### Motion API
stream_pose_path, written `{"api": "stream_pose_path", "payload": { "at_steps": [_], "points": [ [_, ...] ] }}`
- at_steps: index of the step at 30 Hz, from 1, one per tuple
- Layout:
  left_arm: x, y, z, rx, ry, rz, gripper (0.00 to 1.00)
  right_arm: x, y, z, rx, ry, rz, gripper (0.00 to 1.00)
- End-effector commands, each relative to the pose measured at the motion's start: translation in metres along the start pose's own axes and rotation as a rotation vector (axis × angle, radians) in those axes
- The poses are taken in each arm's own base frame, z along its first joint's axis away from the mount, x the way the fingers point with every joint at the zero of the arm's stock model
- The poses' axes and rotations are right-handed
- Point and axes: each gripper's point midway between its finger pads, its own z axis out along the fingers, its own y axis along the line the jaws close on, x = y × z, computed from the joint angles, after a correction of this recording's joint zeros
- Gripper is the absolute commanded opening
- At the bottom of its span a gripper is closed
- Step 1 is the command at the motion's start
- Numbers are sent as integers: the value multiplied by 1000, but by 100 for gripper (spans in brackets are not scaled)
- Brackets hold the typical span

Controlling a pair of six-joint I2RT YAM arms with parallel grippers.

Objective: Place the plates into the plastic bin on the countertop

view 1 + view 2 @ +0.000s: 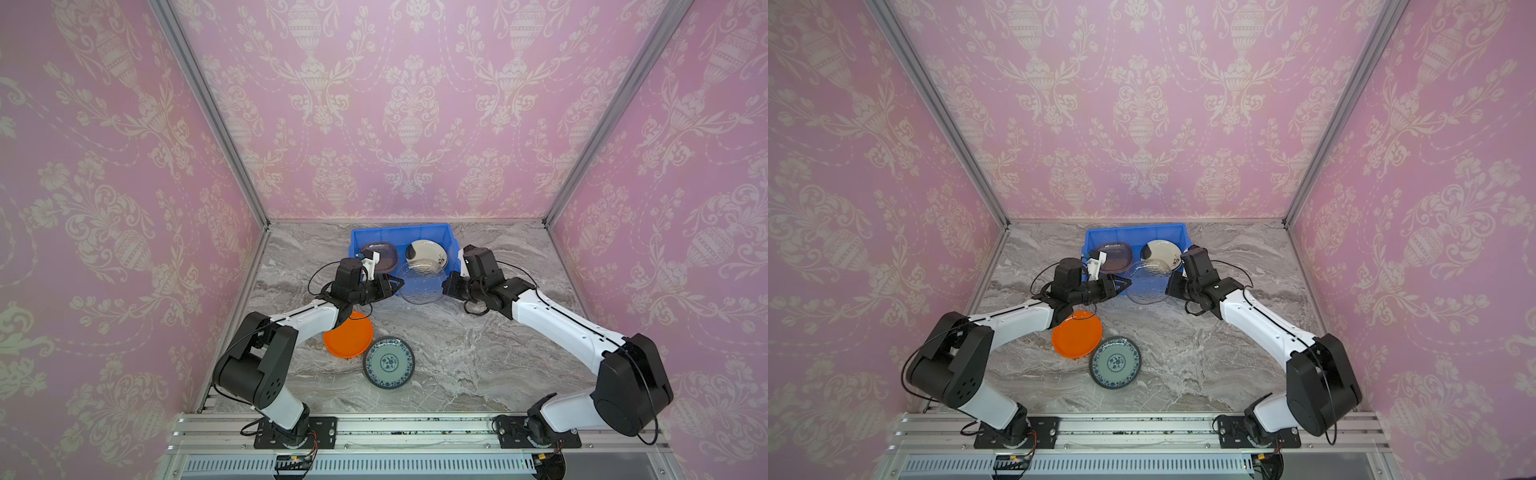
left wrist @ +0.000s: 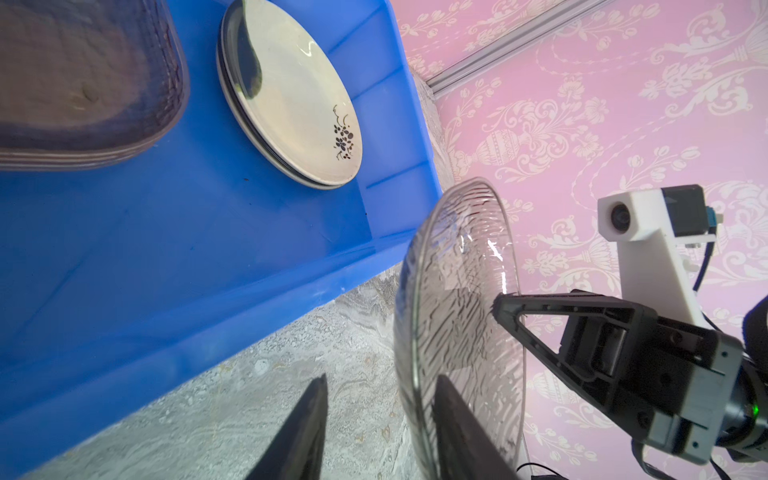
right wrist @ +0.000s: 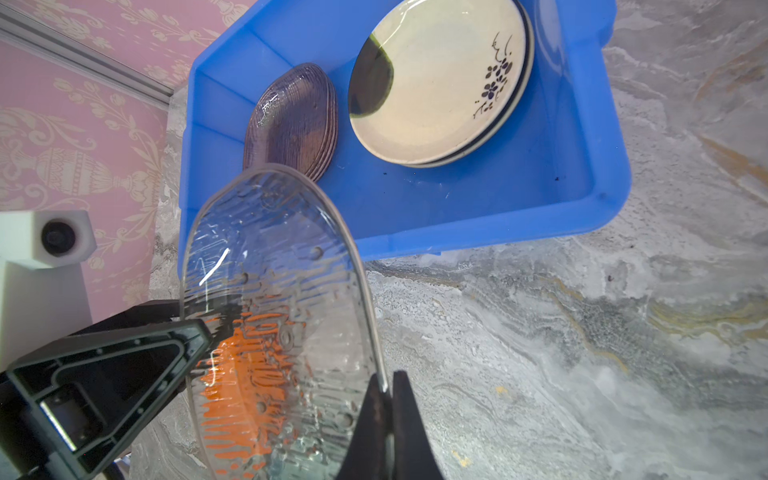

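A clear plate (image 1: 1147, 282) hangs over the bin's (image 1: 1133, 232) near wall, between the left gripper (image 1: 1127, 284) and the right gripper (image 1: 1169, 286). An orange plate (image 1: 1077, 334) and a teal plate (image 1: 1115, 362) lie edge to edge on the tabletop (image 1: 1204, 353).

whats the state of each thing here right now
clear glass plate: held on edge, off the countertop
right tool: shut on its rim
left tool: open around its opposite edge
orange plate: flat on countertop
teal floral plate: flat on countertop
cream plates: stacked in blue bin
tinted glass plates: stacked in blue bin
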Motion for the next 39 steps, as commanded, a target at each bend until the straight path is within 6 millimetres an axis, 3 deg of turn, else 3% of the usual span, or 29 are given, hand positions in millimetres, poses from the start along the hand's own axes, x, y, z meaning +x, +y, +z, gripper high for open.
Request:
{"api": "stream_pose_path", "payload": {
  "at_steps": [1,5,10,12,15,18,23,29,32,34,35,39],
  "points": [
    [-5,-11,4,31,0,21,28,-16,13,-5,-19,-50,-18,0],
    [-3,-10,9,41,18,10,14,-12,19,3,-28,-23,-26,0],
    [-4,-9,10,37,22,13,8,-11,27,7,-47,-17,-30,0],
    [-5,-9,10,32,21,14,0,-13,30,7,-53,-22,-36,8],
    [-4,-6,11,16,28,20,0,-15,30,10,-38,-18,-61,27],
    [-4,-5,9,-3,29,29,0,-18,31,11,-27,-21,-78,32],
    [-4,-4,7,-20,30,50,0,-18,30,16,-22,-19,-84,20],
    [-7,-1,3,-62,22,76,0,-15,25,16,-4,-5,-86,27],
    [-9,0,2,-66,15,74,0,-13,20,12,14,-8,-90,24],
    [-9,-2,2,-64,10,75,0,-11,16,10,22,-21,-92,6],
    [-11,-3,2,-63,7,78,0,-12,15,10,24,-27,-91,2],
    [-18,-9,-1,-60,-12,94,0,-19,22,8,11,-31,-98,0]
  ]
}}
